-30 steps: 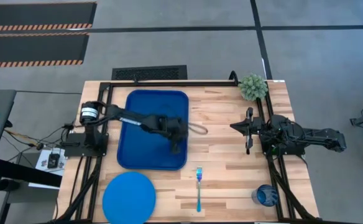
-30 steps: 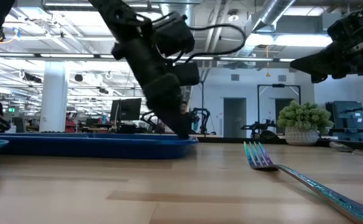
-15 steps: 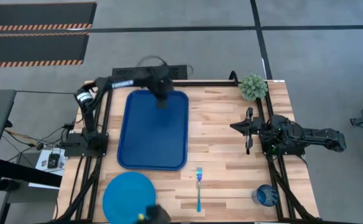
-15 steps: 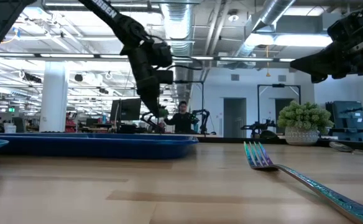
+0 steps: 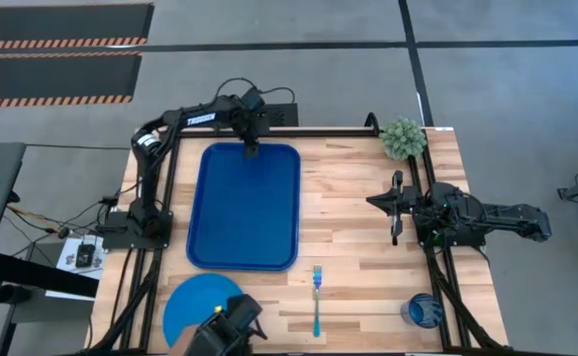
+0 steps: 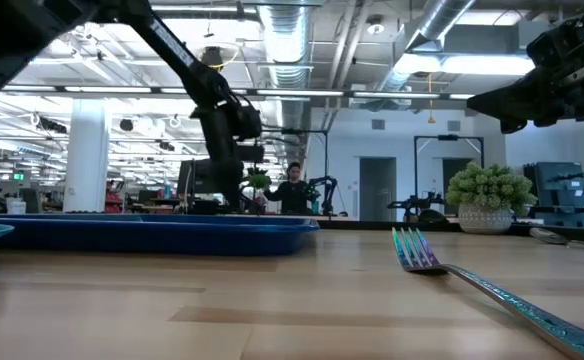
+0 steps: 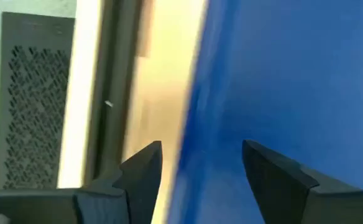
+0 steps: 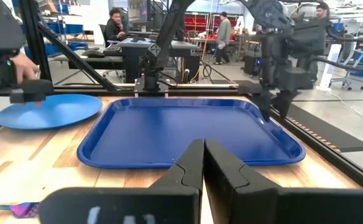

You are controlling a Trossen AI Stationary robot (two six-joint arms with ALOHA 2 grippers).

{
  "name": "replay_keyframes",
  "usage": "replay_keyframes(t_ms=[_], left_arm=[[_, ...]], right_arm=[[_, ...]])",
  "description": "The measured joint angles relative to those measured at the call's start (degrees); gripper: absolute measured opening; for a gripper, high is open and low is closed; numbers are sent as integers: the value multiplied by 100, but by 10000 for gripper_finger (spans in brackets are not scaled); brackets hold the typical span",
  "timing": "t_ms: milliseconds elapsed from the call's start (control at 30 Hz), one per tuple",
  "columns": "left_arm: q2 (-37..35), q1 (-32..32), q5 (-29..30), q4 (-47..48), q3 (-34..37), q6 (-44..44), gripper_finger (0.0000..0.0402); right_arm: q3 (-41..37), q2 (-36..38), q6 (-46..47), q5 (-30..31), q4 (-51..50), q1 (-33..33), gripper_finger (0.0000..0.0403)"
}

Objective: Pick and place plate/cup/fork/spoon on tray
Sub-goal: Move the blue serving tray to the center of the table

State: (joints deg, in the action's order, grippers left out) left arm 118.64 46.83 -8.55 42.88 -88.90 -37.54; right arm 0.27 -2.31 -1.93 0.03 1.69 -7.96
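My left gripper point(image 5: 252, 148) hangs over the far rim of the tray point(image 5: 215, 218), fingers apart with nothing between them; the left wrist view shows the two dark fingers point(image 7: 145, 167) straddling the tray's edge. My right gripper point(image 5: 396, 206) waits above the table's right side, fingers pressed together and empty, pointing toward the tray.

The tray carries nothing yet. The plate point(image 5: 192, 302) lies flat at the near left corner of the table, just beyond the tray's near edge; a dark object I cannot identify overlaps its near right side. So the plate lies the whole length of the tray away from my left gripper, toward the near edge, and on my left arm's side. The fork point(image 5: 316, 299) lies near the middle of the near edge, long axis running near-to-far with tines toward the tray. The cup point(image 5: 423, 311) stands at the near right corner, closer to my right gripper. The spoon is on the table's right side, by the potted plant.

I judge the plate to be the left arm's reach, cup the right's.
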Motion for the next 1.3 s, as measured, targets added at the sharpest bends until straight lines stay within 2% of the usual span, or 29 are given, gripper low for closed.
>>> replay_keyframes(t_ms=[167, 333, 500, 733, 867, 1033, 1167, 1300], left_arm=[[558, 0, 5, 361, -649, -107, 213], [1123, -23, -20, 1008, -1265, -336, 190], [1328, -67, -2, 1270, -1572, -542, 142], [1367, -42, -87, 1426, -1804, -1002, 38], [1402, 41, -212, 1493, -2020, -956, 36], [1397, 264, -768, 1673, -2616, -490, 34], [1390, 526, -1281, 1724, -3130, 160, 28], [1376, 852, -1851, 1720, -3296, 999, 22]], right_arm=[[2, 0, 0, 2, 0, 1, 33], [1, 0, -2, 0, 0, -1, 33], [0, 0, -1, 0, 0, 1, 33], [0, 0, 0, 0, 0, 1, 33], [0, 0, 0, 0, 0, 1, 33], [0, 0, 0, 0, 0, -1, 33], [1, 0, 0, 0, 0, 0, 33], [0, 0, 0, 2, 0, 1, 33]])
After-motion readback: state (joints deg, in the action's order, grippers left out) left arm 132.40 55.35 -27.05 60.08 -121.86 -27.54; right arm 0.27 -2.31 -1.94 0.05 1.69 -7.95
